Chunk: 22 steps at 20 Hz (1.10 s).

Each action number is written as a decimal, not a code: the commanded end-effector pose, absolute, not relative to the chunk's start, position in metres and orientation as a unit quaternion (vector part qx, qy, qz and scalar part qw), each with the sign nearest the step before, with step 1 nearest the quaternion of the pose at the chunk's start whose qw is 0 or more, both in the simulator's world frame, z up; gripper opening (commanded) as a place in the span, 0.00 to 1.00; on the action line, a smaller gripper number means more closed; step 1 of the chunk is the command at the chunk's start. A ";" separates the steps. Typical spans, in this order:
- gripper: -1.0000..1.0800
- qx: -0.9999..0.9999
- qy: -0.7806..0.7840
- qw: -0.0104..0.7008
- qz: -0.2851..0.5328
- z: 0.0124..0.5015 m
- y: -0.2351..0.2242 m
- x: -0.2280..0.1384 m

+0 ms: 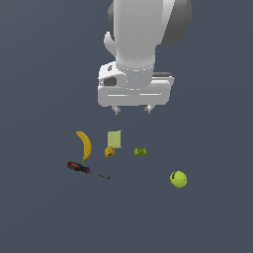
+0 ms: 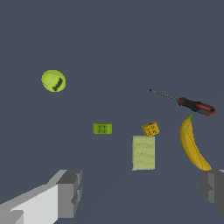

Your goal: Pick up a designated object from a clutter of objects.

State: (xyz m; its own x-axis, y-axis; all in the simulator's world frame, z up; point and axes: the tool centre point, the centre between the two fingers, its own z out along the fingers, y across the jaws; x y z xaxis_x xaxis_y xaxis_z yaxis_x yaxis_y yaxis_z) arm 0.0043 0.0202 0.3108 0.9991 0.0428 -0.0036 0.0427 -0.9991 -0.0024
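Note:
The designated object, a slim screwdriver (image 1: 85,169) (image 2: 188,103) with a red-and-black handle and thin dark shaft, lies flat toward the exterior view's left, just below the yellow banana (image 1: 84,145) (image 2: 192,144). My gripper (image 1: 132,108) (image 2: 140,192) hangs high above the clutter, open and holding nothing. Its two grey fingers (image 2: 70,192) stand wide apart in the wrist view. The gripper is well apart from the screwdriver, roughly over the pale green flat box (image 1: 114,139) (image 2: 143,152).
A tiny yellow block (image 1: 109,151) (image 2: 151,129) touches the box's edge. A tiny green block (image 1: 140,151) (image 2: 102,128) lies a little apart. A yellow-green tennis ball (image 1: 178,179) (image 2: 54,81) rests toward the exterior view's right. All sit on a flat dark grey floor.

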 end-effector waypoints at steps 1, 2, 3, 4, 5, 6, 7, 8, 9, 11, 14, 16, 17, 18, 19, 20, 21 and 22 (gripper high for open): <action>0.96 -1.000 -0.024 0.001 0.002 0.310 0.019 0.005; 0.96 -1.000 -0.027 0.000 0.002 0.309 0.019 0.006; 0.96 -1.000 -0.030 0.000 0.002 0.308 0.018 0.007; 0.96 -0.999 -0.033 -0.001 0.002 0.307 0.017 0.008; 0.96 -0.999 -0.037 -0.001 0.002 0.305 0.015 0.009; 0.96 -0.999 -0.042 -0.002 0.002 0.304 0.014 0.010; 0.96 -0.999 -0.047 -0.003 0.003 0.302 0.012 0.011; 0.96 -0.999 -0.052 -0.004 0.003 0.301 0.011 0.013; 0.96 -0.998 -0.058 -0.005 0.003 0.299 0.009 0.014; 0.96 -0.997 -0.071 -0.007 0.003 0.294 0.005 0.018; 0.96 -0.995 -0.095 -0.010 0.004 0.286 -0.002 0.024; 0.96 -0.993 -0.113 -0.012 0.005 0.280 -0.008 0.028; 0.96 -0.992 -0.124 -0.013 0.006 0.276 -0.012 0.031; 0.96 -0.991 -0.134 -0.014 0.006 0.272 -0.015 0.033; 0.96 -0.989 -0.145 -0.015 0.007 0.268 -0.019 0.036; 0.96 -0.987 -0.157 -0.016 0.008 0.264 -0.022 0.038; 0.96 -0.986 -0.168 -0.017 0.008 0.260 -0.026 0.041; 0.96 -0.984 -0.179 -0.018 0.009 0.256 -0.029 0.043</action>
State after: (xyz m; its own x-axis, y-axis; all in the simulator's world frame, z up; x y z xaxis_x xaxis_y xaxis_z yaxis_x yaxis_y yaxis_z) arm 0.0395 -0.0238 0.2620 0.9474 0.3194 -0.0211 0.3199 -0.9470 0.0297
